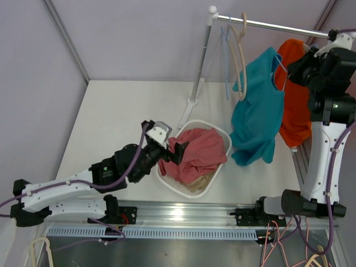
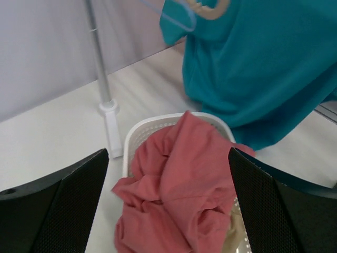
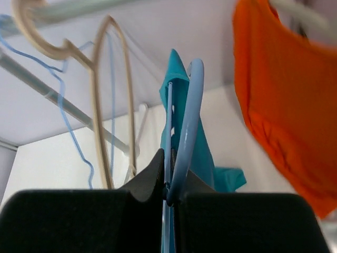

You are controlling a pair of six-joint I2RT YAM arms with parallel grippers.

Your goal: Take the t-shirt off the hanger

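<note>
A teal t-shirt (image 1: 257,108) hangs on a light blue hanger (image 1: 281,65) below the clothes rail. My right gripper (image 1: 293,67) is shut on that hanger's neck. In the right wrist view the blue hanger (image 3: 187,121) rises between the closed fingers of the right gripper (image 3: 171,176). Its hook curves free of the rail, and the teal t-shirt (image 3: 202,153) drops behind it. My left gripper (image 1: 181,153) stands wide open over a white basket (image 1: 222,133) and holds nothing. The left wrist view shows the left gripper (image 2: 168,158) open, with the teal t-shirt (image 2: 263,68) beyond it.
A pink garment (image 1: 197,153) fills the basket (image 2: 139,132). An orange shirt (image 1: 295,105) hangs right of the teal one. An empty beige hanger (image 1: 240,50) and a thin blue wire hanger (image 1: 227,55) hang on the rail (image 1: 278,25). The stand's pole (image 1: 200,61) rises behind the basket.
</note>
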